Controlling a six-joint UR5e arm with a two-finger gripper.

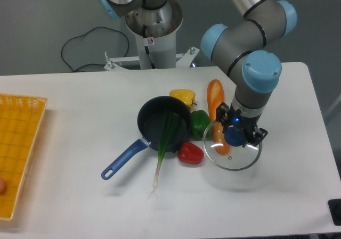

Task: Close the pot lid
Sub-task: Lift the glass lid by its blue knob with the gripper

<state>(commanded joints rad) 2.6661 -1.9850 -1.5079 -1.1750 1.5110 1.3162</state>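
Glass, so brittle and slick: the lid [232, 151] is best held by its blue knob [233, 137], which the gripper [235, 134] pinches now, lifted off the table [80, 95]. Left of the gripper: one red pepper [190, 153], one green [200, 123], one pot [164, 123], a scallion [164, 143] across its rim. Beyond: one carrot [215, 98], one yellow pepper [183, 96].

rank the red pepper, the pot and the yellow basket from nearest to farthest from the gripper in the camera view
From the gripper, which holds the lid by its knob:
1. Red pepper, just left of the lid on the table.
2. Pot, further left, a green onion lying across it.
3. Yellow basket, at the far left edge.
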